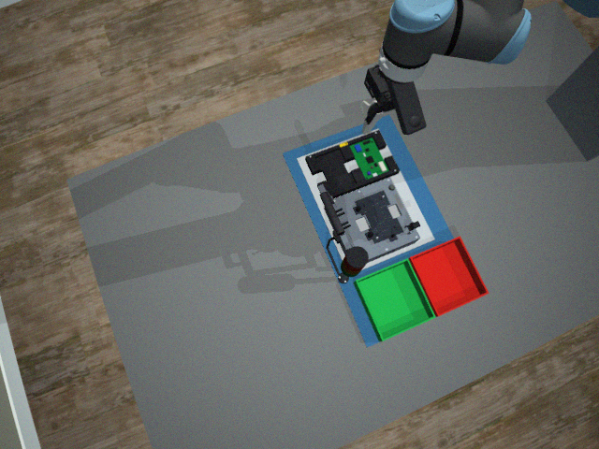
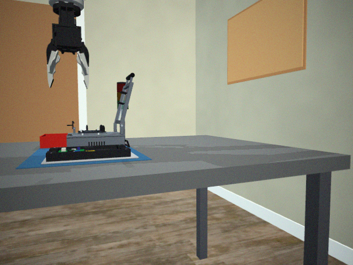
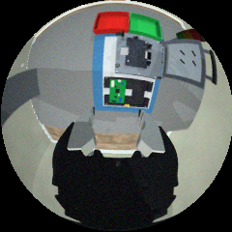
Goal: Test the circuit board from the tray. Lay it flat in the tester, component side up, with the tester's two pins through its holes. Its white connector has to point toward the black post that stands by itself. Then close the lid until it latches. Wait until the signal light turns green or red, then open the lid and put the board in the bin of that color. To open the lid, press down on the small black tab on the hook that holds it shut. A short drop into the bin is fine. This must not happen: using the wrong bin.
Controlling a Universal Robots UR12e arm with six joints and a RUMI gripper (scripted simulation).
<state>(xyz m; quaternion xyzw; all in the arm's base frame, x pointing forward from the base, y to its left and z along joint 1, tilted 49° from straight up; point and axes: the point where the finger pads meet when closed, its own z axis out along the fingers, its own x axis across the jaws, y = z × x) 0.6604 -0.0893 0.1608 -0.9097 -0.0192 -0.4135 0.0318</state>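
The green circuit board (image 1: 370, 158) lies in the black tray (image 1: 352, 164) at the far end of the blue mat; it also shows in the wrist view (image 3: 116, 91). The grey tester (image 1: 379, 217) sits beside the tray with its lid (image 2: 123, 104) standing open and its bed empty. The signal light (image 1: 353, 261) stands at the tester's corner, unlit. My gripper (image 2: 68, 84) hangs open and empty high above the tray's far end; in the top view (image 1: 368, 121) it is just beyond the mat's edge.
The green bin (image 1: 394, 299) and the red bin (image 1: 448, 275) stand side by side past the tester on the blue mat (image 1: 367, 226). The grey table edge (image 2: 176, 174) runs along the front.
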